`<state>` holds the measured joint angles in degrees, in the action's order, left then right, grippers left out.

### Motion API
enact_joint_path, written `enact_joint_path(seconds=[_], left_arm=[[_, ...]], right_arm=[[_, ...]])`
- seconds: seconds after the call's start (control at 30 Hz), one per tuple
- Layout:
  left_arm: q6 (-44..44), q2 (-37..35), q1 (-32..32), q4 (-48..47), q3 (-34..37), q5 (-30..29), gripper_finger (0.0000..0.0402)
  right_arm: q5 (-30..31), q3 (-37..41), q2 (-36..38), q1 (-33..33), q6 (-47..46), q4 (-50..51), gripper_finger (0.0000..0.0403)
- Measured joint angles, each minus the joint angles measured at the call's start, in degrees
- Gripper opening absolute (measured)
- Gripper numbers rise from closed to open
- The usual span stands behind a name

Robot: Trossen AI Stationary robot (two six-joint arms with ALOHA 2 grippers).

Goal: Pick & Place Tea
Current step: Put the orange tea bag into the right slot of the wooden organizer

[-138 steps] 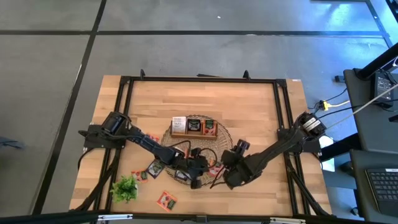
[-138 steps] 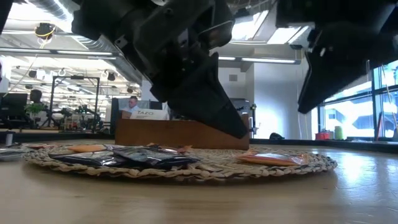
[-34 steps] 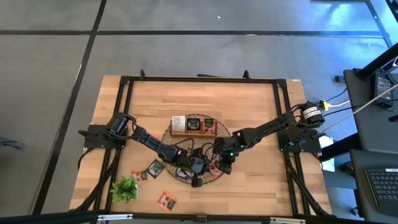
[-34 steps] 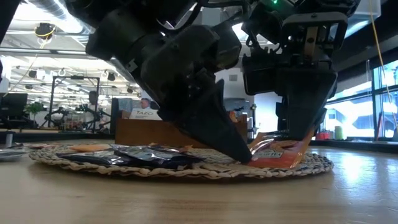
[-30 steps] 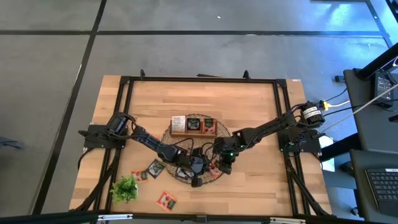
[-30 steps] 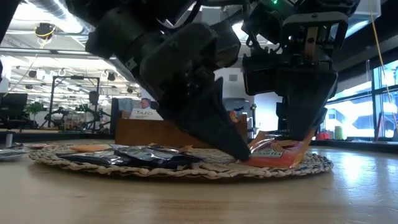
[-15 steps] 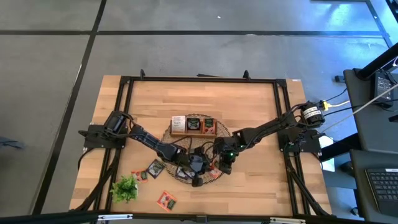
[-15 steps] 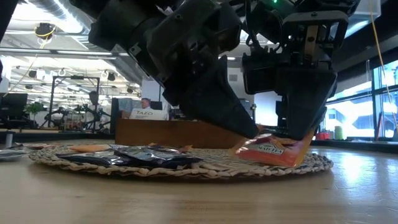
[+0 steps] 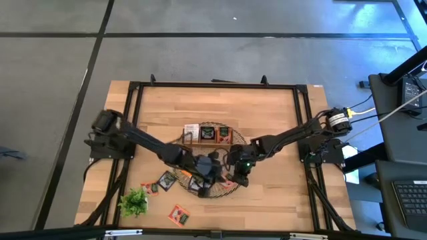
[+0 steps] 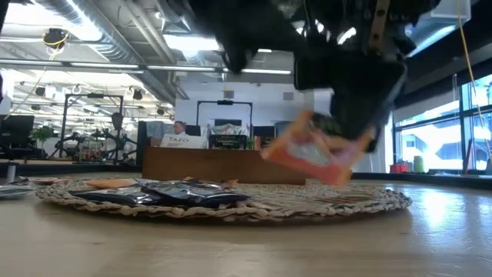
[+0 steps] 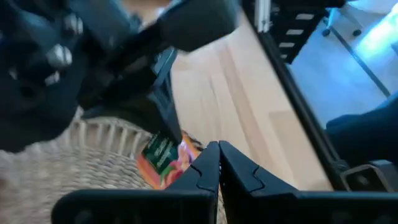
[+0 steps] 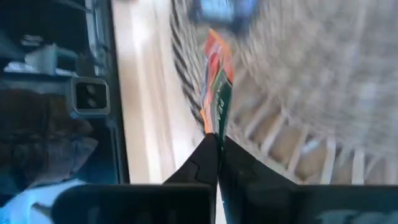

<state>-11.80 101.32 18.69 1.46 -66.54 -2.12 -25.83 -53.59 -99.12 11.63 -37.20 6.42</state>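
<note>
An orange tea sachet point(image 10: 311, 154) hangs tilted above the round wicker mat point(image 10: 231, 206), and my right gripper point(image 12: 216, 144) is shut on it. My left gripper point(image 11: 218, 163) is shut and empty. It stands raised above the mat just left of the sachet point(image 11: 163, 159), clear of it. Dark tea sachets point(image 10: 177, 194) lie flat on the mat. In the high view both grippers meet over the mat's near part point(image 9: 220, 190). My right gripper pinches the orange sachet by one edge point(image 12: 214, 123) between its two fingers, which slant down from the table's right side. The sachet sticks out past the fingertips edge-on. It is tilted, its free end point(image 10: 270, 152) toward the left, lifted clear of the mat.
A brown wooden tray point(image 9: 208, 135) holding sachets stands at the mat's far edge. More sachets point(image 9: 165, 180) point(image 9: 177, 214) and a green plant sprig point(image 9: 133, 200) lie on the table at the near left. A black frame point(image 9: 303, 120) borders the table.
My left gripper, still shut, has risen from above the mat, where its tip hung left of the orange sachet. The sachet, which first lay flat on the mat, has come up clear of it and hangs tilted in my right gripper.
</note>
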Motion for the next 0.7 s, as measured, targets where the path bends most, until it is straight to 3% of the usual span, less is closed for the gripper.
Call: enact_joint_path(seconds=[0.2, 0.37, 0.53, 0.7], left_arm=[[2.96, -12.61, -0.53, -5.92, 2.01, -2.65, 0.0002], [4.87, -21.31, -0.90, -5.56, 8.98, -6.40, 0.0002], [1.42, -28.48, -1.94, 2.31, 19.36, -9.12, 0.0002], [-2.43, -31.25, -2.77, 9.71, 26.83, -11.19, 0.0002]], right_arm=[[3.77, -6.46, 3.21, -1.61, 9.40, 6.15, 0.0007], [14.86, -18.39, 3.33, -4.89, 20.06, 27.08, 0.0008], [27.77, -30.03, 3.39, -9.25, 30.99, 45.16, 0.0012], [28.69, -36.74, 3.04, -15.28, 39.13, 51.22, 0.0005]])
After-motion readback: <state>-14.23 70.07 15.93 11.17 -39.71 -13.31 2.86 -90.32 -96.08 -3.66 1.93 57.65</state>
